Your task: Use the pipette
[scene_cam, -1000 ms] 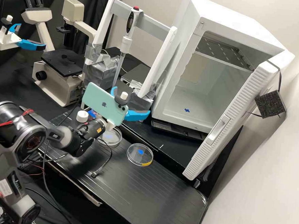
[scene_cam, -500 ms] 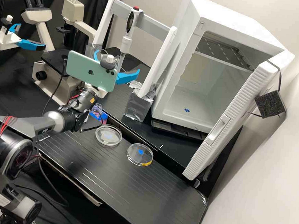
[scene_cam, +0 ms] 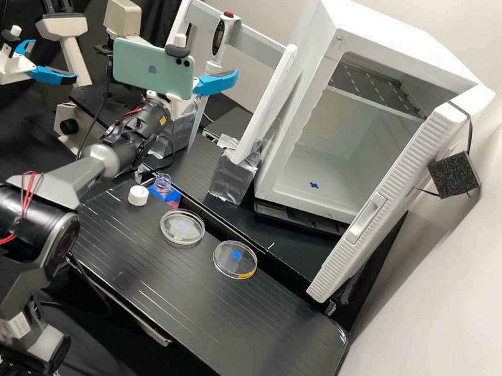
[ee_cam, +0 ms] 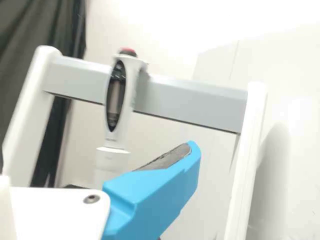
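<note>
The gripper (scene_cam: 213, 83) is near the left side of the pipette rack, one blue finger crossing in front of the pipette's lower part; the mounted phone hides its other finger. In the wrist view the gripper (ee_cam: 96, 157) is open, its far finger tip spread wide. The white pipette (scene_cam: 218, 37) with a red top hangs upright on the rack's grey crossbar (scene_cam: 255, 44). The pipette (ee_cam: 114, 95) stands beyond the fingers in the wrist view, its collar partly visible. An open bottle (scene_cam: 162, 184), two petri dishes (scene_cam: 182, 236) (scene_cam: 234, 267) and a white cap (scene_cam: 138, 195) are on the bench.
An incubator (scene_cam: 387, 43) with its door open stands right of the rack. A microscope (scene_cam: 72, 124) is behind the arm on the left. The second arm's blue fingers show at the far left. The raised black board (scene_cam: 207, 317) lies in front.
The gripper has moved up and to the left from above the bench, then slightly higher beside the pipette. The bottle and white cap are uncovered. The pipette has stayed on the rack.
</note>
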